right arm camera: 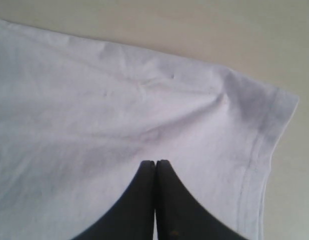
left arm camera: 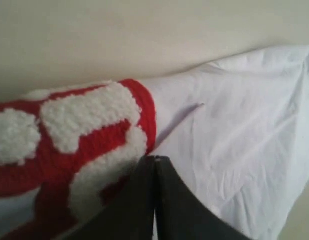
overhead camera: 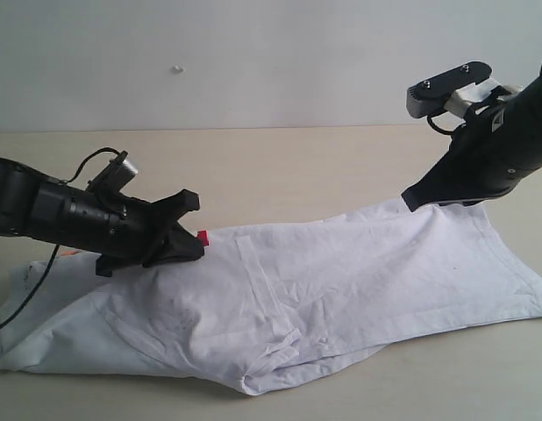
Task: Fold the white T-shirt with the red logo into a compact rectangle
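The white T-shirt [overhead camera: 341,272] lies on the table as a long, wrinkled band running from left to right. Only a small red end of the red logo [overhead camera: 202,236] peeks out in the exterior view. In the left wrist view the logo [left arm camera: 69,135] shows fuzzy white letters on red, curling over a fold of the shirt [left arm camera: 234,130]. My left gripper [overhead camera: 194,230] [left arm camera: 154,159] is shut, its tips right at the logo's end. My right gripper [overhead camera: 411,200] [right arm camera: 155,162] is shut over the shirt [right arm camera: 94,110] near a hemmed corner at its far right edge. No cloth shows between either pair of tips.
The beige table [overhead camera: 297,167] is bare behind the shirt, up to a pale wall. A black cable [overhead camera: 25,289] hangs from the left arm across the shirt's left end. A small orange tag [overhead camera: 69,253] shows beside the left arm.
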`<state>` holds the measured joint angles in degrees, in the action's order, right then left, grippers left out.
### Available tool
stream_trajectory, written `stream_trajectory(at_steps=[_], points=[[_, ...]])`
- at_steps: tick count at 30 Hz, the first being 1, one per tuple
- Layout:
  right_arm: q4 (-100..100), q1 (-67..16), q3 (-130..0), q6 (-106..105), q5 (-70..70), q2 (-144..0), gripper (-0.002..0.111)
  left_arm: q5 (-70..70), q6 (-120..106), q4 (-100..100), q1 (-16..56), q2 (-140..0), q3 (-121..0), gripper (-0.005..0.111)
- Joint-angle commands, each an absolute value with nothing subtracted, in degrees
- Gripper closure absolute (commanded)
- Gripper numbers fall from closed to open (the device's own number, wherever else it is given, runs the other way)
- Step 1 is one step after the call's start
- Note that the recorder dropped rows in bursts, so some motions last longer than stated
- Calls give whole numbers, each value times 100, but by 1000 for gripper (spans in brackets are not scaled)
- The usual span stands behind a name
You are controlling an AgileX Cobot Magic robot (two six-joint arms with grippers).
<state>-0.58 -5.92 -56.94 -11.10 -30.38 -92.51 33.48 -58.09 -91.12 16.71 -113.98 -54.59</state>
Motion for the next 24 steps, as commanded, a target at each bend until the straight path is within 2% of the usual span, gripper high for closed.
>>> stream_trajectory(at_steps=[1,7,11,16,24], points=[[-59,-599,-5699,-1207,-3146,-9192,108,4200,-5844,-8666,1344,-11213,-5484,107],[-59,-599,-5699,-1297,-3211,-9192,108,5403,-5629,-7512,1199,-11014,-5473,107],[-59,-599,-5699,-1297,-3268,-9192,108,5710,-5438,-6867,1199,-10999,-5462,107],[-42,-599,-5699,-1297,-3348,-9192,108,4677,-4484,-5656,1199,-10995,-5396,107],[-42,-599,-5699,-1297,-3307,-9192,108,3664,-4454,-5482,1199,-11184,-5159,107]])
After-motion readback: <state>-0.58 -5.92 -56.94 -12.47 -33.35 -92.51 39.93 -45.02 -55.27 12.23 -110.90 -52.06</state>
